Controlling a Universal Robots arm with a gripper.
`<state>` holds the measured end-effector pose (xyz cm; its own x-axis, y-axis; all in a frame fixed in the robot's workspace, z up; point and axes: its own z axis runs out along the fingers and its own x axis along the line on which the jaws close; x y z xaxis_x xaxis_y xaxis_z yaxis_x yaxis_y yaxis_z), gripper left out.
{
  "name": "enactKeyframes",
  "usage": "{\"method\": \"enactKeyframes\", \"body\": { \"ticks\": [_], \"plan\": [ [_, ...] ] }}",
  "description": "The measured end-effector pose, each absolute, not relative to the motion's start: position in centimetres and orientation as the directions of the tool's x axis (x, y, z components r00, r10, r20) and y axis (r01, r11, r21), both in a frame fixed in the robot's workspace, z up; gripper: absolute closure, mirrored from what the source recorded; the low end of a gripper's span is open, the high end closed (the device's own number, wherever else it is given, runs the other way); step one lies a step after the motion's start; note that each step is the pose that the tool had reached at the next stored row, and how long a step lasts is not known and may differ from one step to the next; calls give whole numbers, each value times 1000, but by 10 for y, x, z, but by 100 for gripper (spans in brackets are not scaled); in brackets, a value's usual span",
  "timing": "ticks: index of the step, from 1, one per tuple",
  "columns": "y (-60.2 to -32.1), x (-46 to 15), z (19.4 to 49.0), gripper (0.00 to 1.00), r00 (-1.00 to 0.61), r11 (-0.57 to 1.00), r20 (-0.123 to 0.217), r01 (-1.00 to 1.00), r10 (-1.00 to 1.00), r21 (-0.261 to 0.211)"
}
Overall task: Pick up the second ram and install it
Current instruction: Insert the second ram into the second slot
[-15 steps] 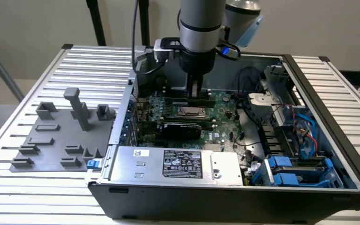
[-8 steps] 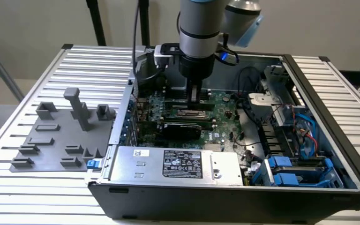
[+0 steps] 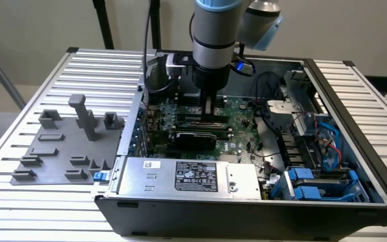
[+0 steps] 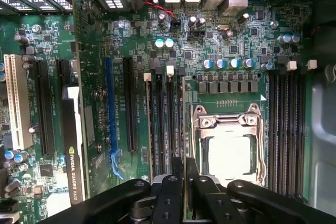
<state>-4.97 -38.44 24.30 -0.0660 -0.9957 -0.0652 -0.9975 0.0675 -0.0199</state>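
Note:
My gripper (image 3: 210, 117) reaches straight down into the open computer case (image 3: 247, 212), over the memory slots of the green motherboard (image 3: 242, 128). Its black fingers (image 4: 177, 174) stand close together, shut on the second ram (image 4: 176, 124). That ram is a thin stick seen edge-on, and it lies along a slot right in front of the fingertips. From the exterior view the ram (image 3: 203, 121) is a dark bar lying across just under the gripper. Another stick (image 4: 157, 124) sits in the neighbouring slot. How deep the second ram sits in its slot I cannot tell.
A CPU socket (image 4: 228, 148) with a metal frame lies beside the slots, and a graphics card (image 4: 73, 145) on the other side. The grey power supply (image 3: 187, 174) fills the case's near side. Blue drive bays (image 3: 314, 184) are at the exterior view's right. A grey tray (image 3: 52, 151) of blocks lies outside the case.

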Motion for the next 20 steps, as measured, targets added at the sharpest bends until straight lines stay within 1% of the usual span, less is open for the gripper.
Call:
{"method": "enactKeyframes", "body": {
  "ticks": [5,20],
  "plan": [
    [-389,-48,240,86,-65,65,-65,-998,-996,-8],
    [-391,-46,233,86,-61,62,-65,-998,-996,-7]
  ]
}}
